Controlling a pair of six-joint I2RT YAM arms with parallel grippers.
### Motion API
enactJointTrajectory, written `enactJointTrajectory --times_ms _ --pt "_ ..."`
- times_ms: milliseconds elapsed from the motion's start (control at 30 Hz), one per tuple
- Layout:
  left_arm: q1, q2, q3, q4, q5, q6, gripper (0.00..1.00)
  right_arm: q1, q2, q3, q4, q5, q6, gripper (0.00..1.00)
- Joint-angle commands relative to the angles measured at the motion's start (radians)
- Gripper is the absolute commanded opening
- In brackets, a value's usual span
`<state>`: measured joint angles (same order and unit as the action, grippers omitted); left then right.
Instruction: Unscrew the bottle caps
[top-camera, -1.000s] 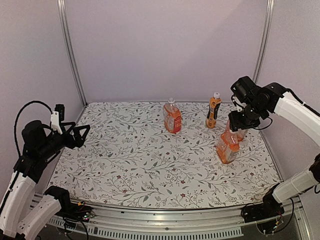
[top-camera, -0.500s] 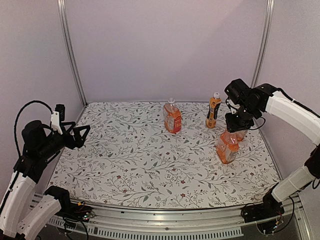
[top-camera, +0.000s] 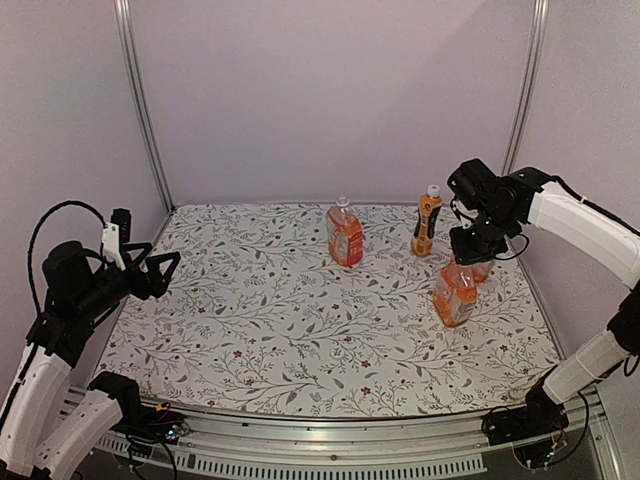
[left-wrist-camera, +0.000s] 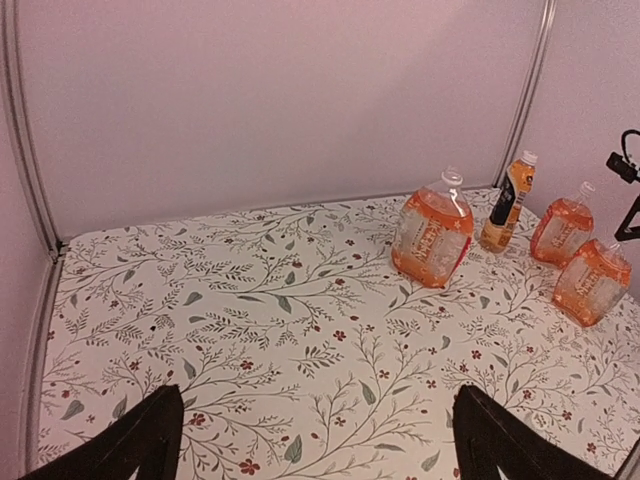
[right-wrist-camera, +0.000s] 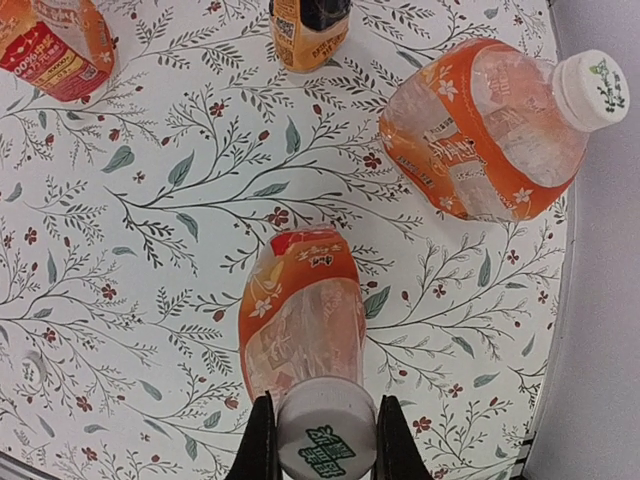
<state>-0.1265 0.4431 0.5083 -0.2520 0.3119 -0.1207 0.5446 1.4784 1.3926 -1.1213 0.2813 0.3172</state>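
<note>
- Tablecloth (top-camera: 280, 320): white, printed with grey-green leafy sprigs and small red flowers; lies flat.
- Left post (top-camera: 140, 100): metal upright at the tablecloth's far left corner.
- Right post (top-camera: 527, 80): metal upright at its far right corner.
- Back wall (top-camera: 330, 90): plain pale panel behind its far edge.
- Metal rail (top-camera: 330, 430): runs along its near edge.

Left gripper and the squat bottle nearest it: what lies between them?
Only bare flowered tabletop lies between the left gripper and that bottle; the left wrist view shows it.
</note>
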Motion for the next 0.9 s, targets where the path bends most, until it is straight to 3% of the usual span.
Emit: enactJointTrajectory --times_ms 0,133,267,333,500,600,867 --pt "-0.011 -0.003 0.031 -0.008 0.057 0.044 0.92 -0.008 0.010 0.024 -0.053 -0.071 -0.002 0.00" --pt "-0.021 0.005 0.064 -0.038 0.247 0.134 0.91 0.051 -0.017 0.099 -0.053 -0.263 -0.052 0.00" --pt "-0.071 0.034 0.142 -0.165 0.602 0.280 0.93 0.262 -0.052 0.210 -0.013 -0.433 -0.157 0.00" --pt "-0.114 0.068 0.189 -0.238 0.702 0.323 0.96 0.387 -0.047 0.269 0.037 -0.502 -0.218 0.00" --pt "-0.195 0.181 0.319 -0.393 0.644 0.450 0.99 0.564 0.074 0.475 0.176 -0.574 -0.293 0.00" --pt "-0.244 0.236 0.389 -0.501 0.635 0.530 1.00 0.605 0.180 0.569 0.253 -0.599 -0.292 0.00" --pt "-0.298 0.286 0.413 -0.571 0.642 0.537 0.98 0.659 0.349 0.695 0.365 -0.673 -0.353 0.00"
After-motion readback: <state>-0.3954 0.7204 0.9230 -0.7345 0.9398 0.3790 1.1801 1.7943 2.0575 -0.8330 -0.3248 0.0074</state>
